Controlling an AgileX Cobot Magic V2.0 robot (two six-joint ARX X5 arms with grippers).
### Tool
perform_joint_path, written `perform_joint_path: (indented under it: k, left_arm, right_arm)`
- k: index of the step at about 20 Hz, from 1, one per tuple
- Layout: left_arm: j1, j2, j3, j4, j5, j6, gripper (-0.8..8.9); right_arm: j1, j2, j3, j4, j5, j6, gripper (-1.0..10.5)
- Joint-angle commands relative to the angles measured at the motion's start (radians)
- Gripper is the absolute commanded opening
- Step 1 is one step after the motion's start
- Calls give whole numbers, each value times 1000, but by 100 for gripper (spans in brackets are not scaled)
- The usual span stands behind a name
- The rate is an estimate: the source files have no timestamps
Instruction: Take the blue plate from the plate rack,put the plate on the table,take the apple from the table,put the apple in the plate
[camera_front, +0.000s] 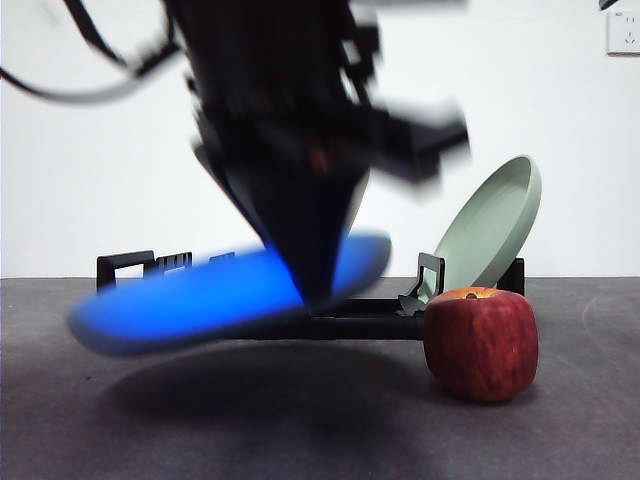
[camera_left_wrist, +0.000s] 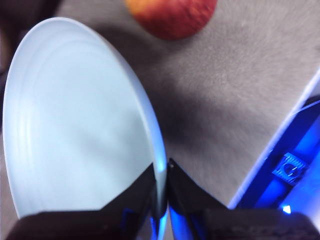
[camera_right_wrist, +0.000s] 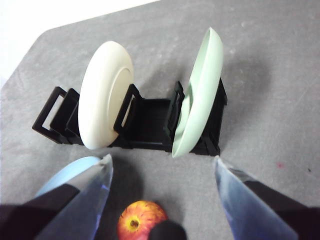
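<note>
You see left gripper (camera_left_wrist: 161, 172) clamped on rim of round matte light-blue plate (camera_left_wrist: 75, 125), tilted above dark grey table (camera_front: 300, 430); right gripper (camera_right_wrist: 162, 167) spread wide.

Left gripper (camera_left_wrist: 161, 186) low over table, jaws clamped together; right gripper (camera_right_wrist: 162, 167) raised, jaws spread wide.

Front view: bright white backdrop, arm and blue plate (camera_front: 225, 295) heavily motion-blurred, plate oversaturated blue; soft shadow on table (camera_front: 300, 430) beneath it; apple (camera_front: 481, 343) sharp; left wrist view soft, apple (camera_left_wrist: 171, 16) and table blurred, blue glow at one edge; right wrist view evenly lit, rack (camera_right_wrist: 145, 120) crisp, near jaws defocused.
</note>
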Motion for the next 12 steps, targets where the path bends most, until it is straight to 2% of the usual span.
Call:
perform_joint_path:
  k: [1, 3, 4, 7, 8, 10, 12]
  left_arm:
    - [28, 72, -5, 29, 19, 61, -8]
    - [47, 108, -5, 36, 51, 61, 3]
    - [53, 113, -5, 35, 81, 61, 51]
    - [58, 112, -5, 39, 126, 60, 425]
    - [60, 110, -3, 37, 123, 60, 464]
    - [60, 94, 13, 16, 121, 33, 469]
    - [60, 41, 40, -3, 119, -6, 469]
  right_arm:
    - [0, -1, 2, -5, 3, -3, 346]
    - [0, -1, 2, -18, 2, -3, 347]
    - [0, -1, 2, -23, 2, -3, 346]
    - [1, -1, 2, -43, 0, -3, 347]
    - [1, 0, 2, -48, -4, -3, 347]
    - [1, 0, 2, -51, -6, -3, 347]
    - [14, 0, 2, -58, -48, -8, 348]
